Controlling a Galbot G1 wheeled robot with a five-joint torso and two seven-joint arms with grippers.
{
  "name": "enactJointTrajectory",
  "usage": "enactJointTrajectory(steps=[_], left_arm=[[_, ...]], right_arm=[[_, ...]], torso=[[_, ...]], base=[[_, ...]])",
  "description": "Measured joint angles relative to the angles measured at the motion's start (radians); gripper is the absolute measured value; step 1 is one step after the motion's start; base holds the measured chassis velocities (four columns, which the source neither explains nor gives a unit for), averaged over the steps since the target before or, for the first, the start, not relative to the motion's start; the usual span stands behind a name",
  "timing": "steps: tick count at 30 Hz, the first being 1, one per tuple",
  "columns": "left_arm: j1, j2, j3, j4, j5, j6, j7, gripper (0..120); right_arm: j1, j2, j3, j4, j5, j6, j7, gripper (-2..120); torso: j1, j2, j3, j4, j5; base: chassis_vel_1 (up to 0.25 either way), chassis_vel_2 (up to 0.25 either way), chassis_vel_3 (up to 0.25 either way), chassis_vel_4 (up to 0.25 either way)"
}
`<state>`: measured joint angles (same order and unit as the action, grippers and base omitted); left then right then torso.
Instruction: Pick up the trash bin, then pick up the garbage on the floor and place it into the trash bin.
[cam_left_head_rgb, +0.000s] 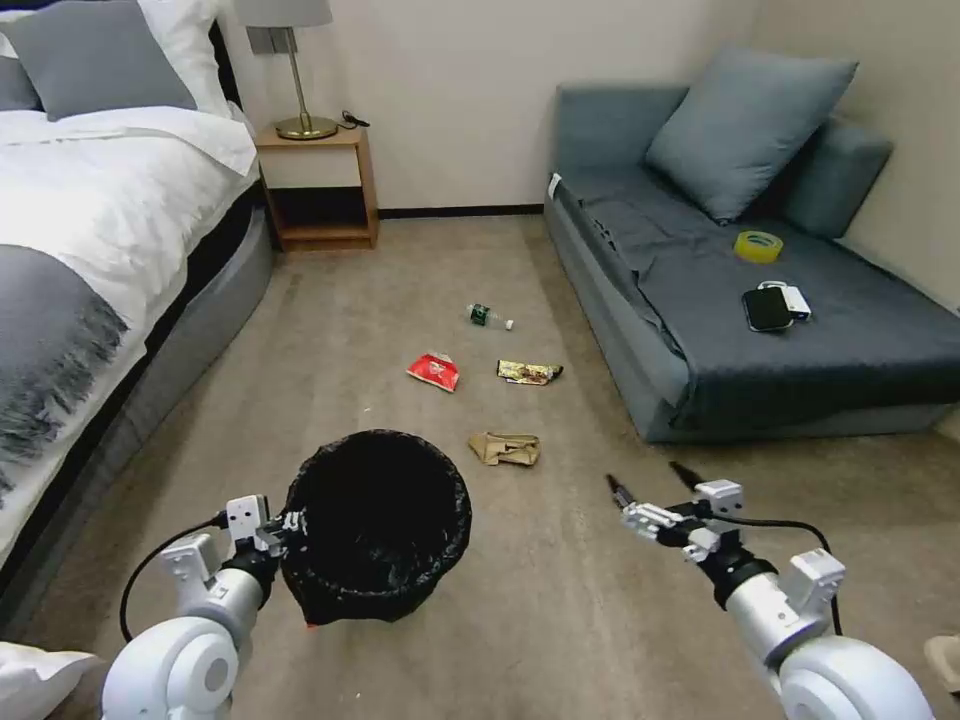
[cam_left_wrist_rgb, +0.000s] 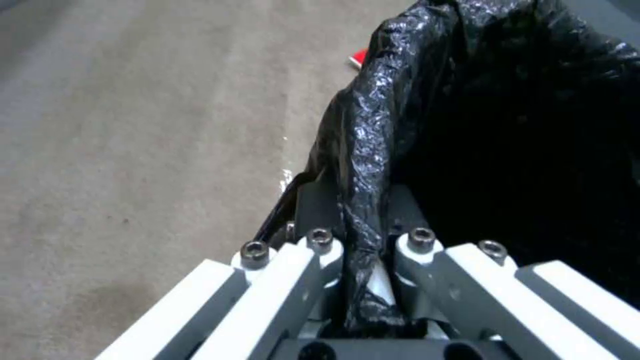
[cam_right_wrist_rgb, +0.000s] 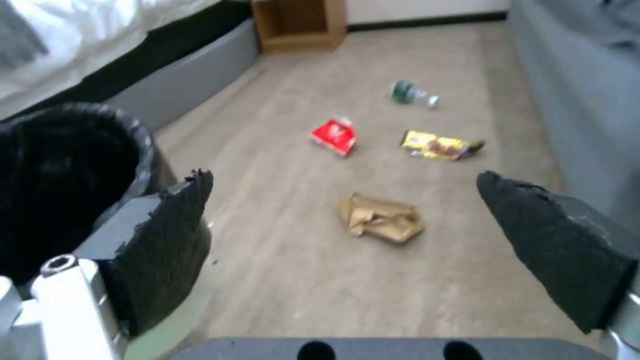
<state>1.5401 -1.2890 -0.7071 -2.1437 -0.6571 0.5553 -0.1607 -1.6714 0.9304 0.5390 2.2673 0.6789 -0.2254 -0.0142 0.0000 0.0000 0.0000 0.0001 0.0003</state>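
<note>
While my left gripper (cam_left_head_rgb: 283, 527) holds the rim of the trash bin (cam_left_head_rgb: 378, 520), with its jaws closed narrow on the black bag and the edge under it, I judge that the first step of the task is done and the second one begins. In the left wrist view the fingers (cam_left_wrist_rgb: 320, 250) press the crinkly plastic from both sides. The bin sits at about 7 o'clock in my head view, close in front of me. My right gripper (cam_left_head_rgb: 645, 487) hangs at about 5 o'clock above the bare floor, jaws wide apart and holding nothing. All the garbage lies on the floor ahead of it. The crumpled brown paper bag (cam_left_head_rgb: 506, 448) is the nearest piece, just beyond the bin at 2 o'clock from its rim. Farther away are the red snack packet (cam_left_head_rgb: 434, 371) and the gold wrapper (cam_left_head_rgb: 529, 372), and the small bottle (cam_left_head_rgb: 489, 317) with a green label is the farthest. I think the next move calls for lowering the open right gripper over the brown bag, which looks soft and easy to pinch, while the bin stays level in reach. I cannot read any writing or brand on the packet, the wrapper or the bottle label; the print is too small.
</note>
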Motion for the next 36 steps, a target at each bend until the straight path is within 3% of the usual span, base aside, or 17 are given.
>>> enactJointTrajectory(steps=[27, 36], left_arm=[[-0.005, -0.004, -0.038, -0.002, -0.027, -0.007, 0.004, 4], [-0.002, -0.014, -0.037, -0.001, -0.021, -0.013, 0.008, 4]], right_arm=[[-0.002, 0.054, -0.007, -0.024, -0.065, 0.042, -0.039, 100], [-0.002, 0.062, -0.013, -0.030, -0.074, 0.050, -0.045, 100]], torso=[[0.000, 0.000, 0.000, -0.0001, -0.0004], [0.000, 0.000, 0.000, -0.0001, -0.0002]], base=[[-0.002, 0.001, 0.002, -0.002], [-0.145, 0.162, 0.147, -0.141]])
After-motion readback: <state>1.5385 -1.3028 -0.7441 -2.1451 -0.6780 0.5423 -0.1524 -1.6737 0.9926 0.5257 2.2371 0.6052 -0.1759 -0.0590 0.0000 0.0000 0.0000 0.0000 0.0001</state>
